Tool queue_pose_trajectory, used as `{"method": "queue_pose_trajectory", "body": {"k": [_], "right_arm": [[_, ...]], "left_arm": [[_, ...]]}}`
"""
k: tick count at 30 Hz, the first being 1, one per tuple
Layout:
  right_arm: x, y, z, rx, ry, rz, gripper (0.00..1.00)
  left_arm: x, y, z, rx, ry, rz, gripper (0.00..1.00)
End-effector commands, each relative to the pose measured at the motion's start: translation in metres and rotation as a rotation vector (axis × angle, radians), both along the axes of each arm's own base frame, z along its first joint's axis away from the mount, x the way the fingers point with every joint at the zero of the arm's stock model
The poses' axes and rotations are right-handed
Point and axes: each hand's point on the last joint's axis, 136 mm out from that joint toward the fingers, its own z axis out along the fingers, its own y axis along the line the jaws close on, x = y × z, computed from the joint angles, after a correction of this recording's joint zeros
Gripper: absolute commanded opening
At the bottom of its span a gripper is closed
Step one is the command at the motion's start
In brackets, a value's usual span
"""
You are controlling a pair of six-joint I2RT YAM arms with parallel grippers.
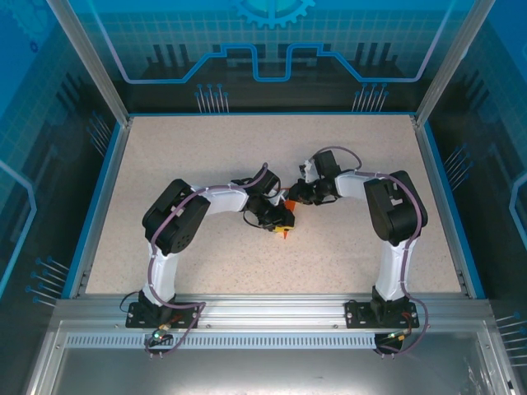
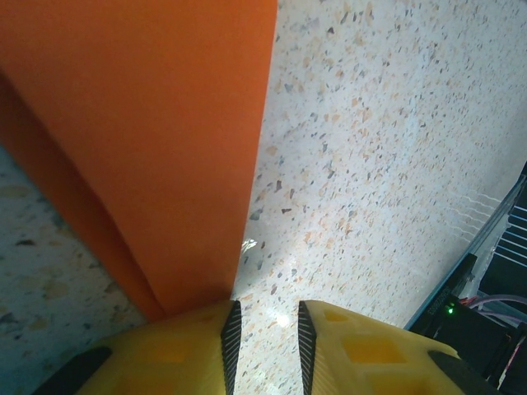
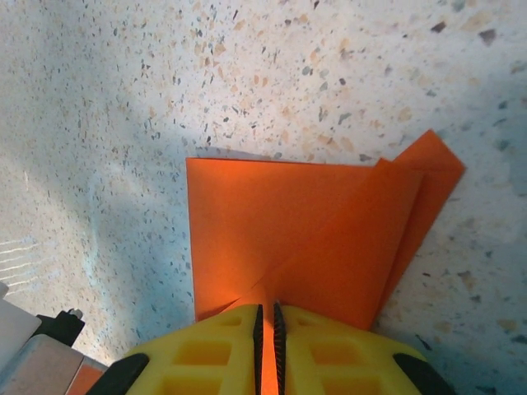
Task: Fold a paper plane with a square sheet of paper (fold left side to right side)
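The square sheet of paper (image 3: 288,230) is bright orange and creased, with one layer folded over another and a corner sticking out at the upper right. It lies on the speckled table. My right gripper (image 3: 268,329) is shut on its near edge, a thin strip of orange showing between the pads. In the left wrist view the paper (image 2: 148,123) runs along the left, its edge meeting the outside of my left finger. My left gripper (image 2: 265,329) stands open with bare table between its jaws. From above, both grippers, left (image 1: 281,220) and right (image 1: 294,197), meet over the paper (image 1: 286,234) mid-table.
The speckled table (image 1: 206,148) is bounded by a blue rim (image 1: 99,197) and see-through walls. The two arm bases are bolted to the metal rail (image 1: 272,313) at the near edge. A dark cable bundle (image 2: 486,313) shows beyond the table edge.
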Motion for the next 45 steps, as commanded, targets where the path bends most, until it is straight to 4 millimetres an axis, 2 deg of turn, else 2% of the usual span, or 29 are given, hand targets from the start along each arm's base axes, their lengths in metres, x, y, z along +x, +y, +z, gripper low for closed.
{"method": "queue_pose_trajectory", "body": {"k": [1, 10, 27, 31, 33, 38, 43, 45], "right_arm": [[0.008, -0.007, -0.007, -0.065, -0.012, 0.002, 0.15], [0.029, -0.013, -0.003, -0.072, -0.033, -0.011, 0.16], [0.070, -0.034, -0.007, -0.109, -0.031, -0.053, 0.16], [0.080, -0.038, 0.000, -0.102, -0.046, -0.068, 0.16], [0.084, -0.041, 0.012, -0.090, -0.068, -0.077, 0.16], [0.077, -0.047, 0.042, -0.068, -0.119, -0.089, 0.17], [0.046, -0.047, 0.063, -0.017, -0.127, -0.079, 0.17], [0.030, -0.044, 0.064, 0.012, -0.112, -0.072, 0.16]], "left_arm": [[-0.024, 0.019, -0.033, 0.123, 0.083, -0.014, 0.29], [-0.025, 0.019, -0.033, 0.124, 0.086, -0.015, 0.29], [-0.025, 0.019, -0.032, 0.121, 0.077, -0.018, 0.28], [-0.025, 0.018, -0.031, 0.119, 0.075, -0.020, 0.29], [-0.025, 0.018, -0.030, 0.118, 0.072, -0.020, 0.29], [-0.023, 0.017, -0.027, 0.110, 0.062, -0.018, 0.29], [-0.021, 0.015, -0.025, 0.104, 0.054, -0.015, 0.28], [-0.021, 0.016, -0.025, 0.105, 0.054, -0.013, 0.29]]}}
